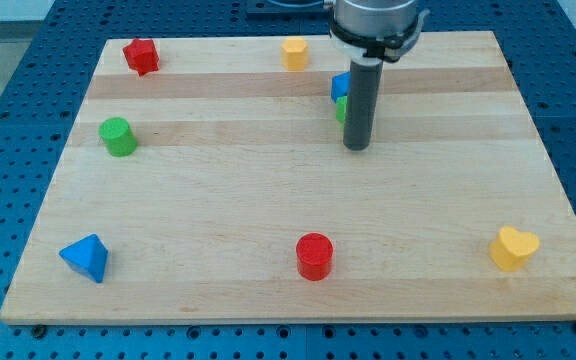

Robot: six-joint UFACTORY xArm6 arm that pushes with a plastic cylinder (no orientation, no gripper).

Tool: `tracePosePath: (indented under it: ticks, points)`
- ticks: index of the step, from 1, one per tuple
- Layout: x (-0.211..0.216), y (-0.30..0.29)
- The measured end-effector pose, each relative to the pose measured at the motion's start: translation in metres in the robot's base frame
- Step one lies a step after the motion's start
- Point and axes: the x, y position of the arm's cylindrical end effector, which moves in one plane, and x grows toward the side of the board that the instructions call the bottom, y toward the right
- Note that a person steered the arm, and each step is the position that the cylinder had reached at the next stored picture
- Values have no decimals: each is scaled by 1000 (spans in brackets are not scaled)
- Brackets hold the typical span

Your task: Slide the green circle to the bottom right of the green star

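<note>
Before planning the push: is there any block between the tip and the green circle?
No. The board between my tip and the green circle at the view's left is bare wood.

my tip [356,147] sits right by the half-hidden green star [340,108]; green circle [118,137] is way off at its 9 o'clock.

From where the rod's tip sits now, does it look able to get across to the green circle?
Probably yes. My tip stands right of centre, beside a partly hidden green block and blue block. The green circle lies far toward the view's left, and the board between them shows no blocks.
</note>
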Motion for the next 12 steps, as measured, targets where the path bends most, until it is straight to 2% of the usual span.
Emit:
tracePosePath:
  ticks: [1, 4, 5, 8, 9, 10, 12]
  points:
    - [15, -24]
    - [10, -121]
    - [27, -157]
    - [41, -308]
    - [31, -332]
    - [-1, -335]
    - [-31, -331]
